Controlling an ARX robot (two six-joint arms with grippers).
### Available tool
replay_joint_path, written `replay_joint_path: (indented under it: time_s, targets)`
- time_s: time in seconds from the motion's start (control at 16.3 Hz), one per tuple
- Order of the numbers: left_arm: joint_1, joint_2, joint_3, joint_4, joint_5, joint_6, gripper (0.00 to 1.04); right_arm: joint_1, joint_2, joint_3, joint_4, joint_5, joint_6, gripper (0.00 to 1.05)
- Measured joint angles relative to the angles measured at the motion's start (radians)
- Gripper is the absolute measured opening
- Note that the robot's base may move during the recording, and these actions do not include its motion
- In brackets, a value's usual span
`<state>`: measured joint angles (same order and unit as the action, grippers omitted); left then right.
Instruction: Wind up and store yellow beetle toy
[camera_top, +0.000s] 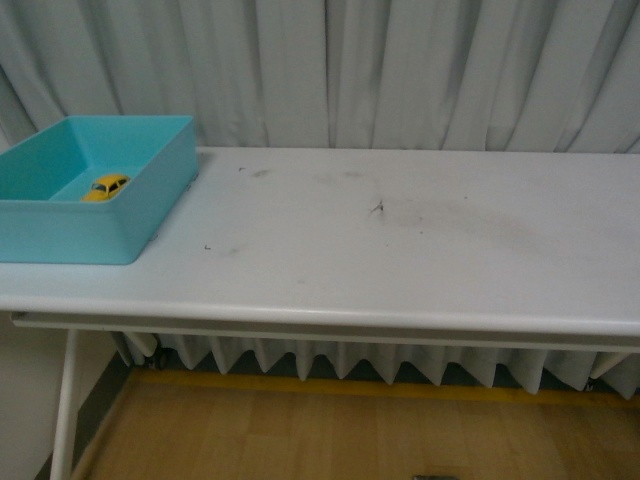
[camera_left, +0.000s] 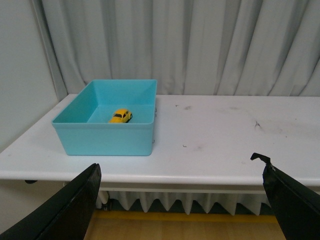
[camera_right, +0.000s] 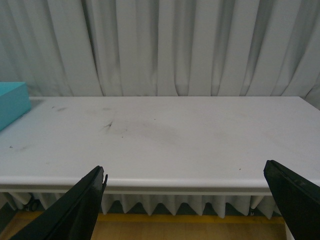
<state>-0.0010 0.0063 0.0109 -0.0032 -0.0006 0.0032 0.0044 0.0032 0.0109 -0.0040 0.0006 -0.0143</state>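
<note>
Black fingers (camera_left: 60, 210) of the left tool (camera_left: 180, 205) frame the left wrist view, spread wide with nothing between them, held back off the near edge of the table (camera_left: 225, 150) and above the floor. Beyond them, the yellow beetle toy (camera_left: 121, 116) sits on its wheels on the floor of the turquoise bin (camera_left: 105, 140). Its long axis runs slantwise across the bin, one end turned towards the near wall; which end is the nose I cannot tell.

From the left tool the toy lies ahead and off to the left, inside the bin walls, so any reach must go over the near rim and down. The right tool (camera_right: 190, 205), also spread wide and empty, faces the bare stretch of table well away from the bin; only a corner of the bin (camera_right: 12, 102) shows at the edge of its view. The left arm is plainly the nearer one.

Neither arm shows in the front view, where the toy (camera_top: 105, 187) lies in the bin (camera_top: 100, 235) at the table's left end. With the toy already in the bin, storage looks done, by my judgement.
</note>
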Motion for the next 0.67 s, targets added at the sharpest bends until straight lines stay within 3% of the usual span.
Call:
replay_joint_path:
  time_s: [0.67]
  targets:
    - [0.0,0.0,0.0,0.0,0.0,0.0,0.98,0.0,0.0,0.0,0.0,0.0,0.0,0.98]
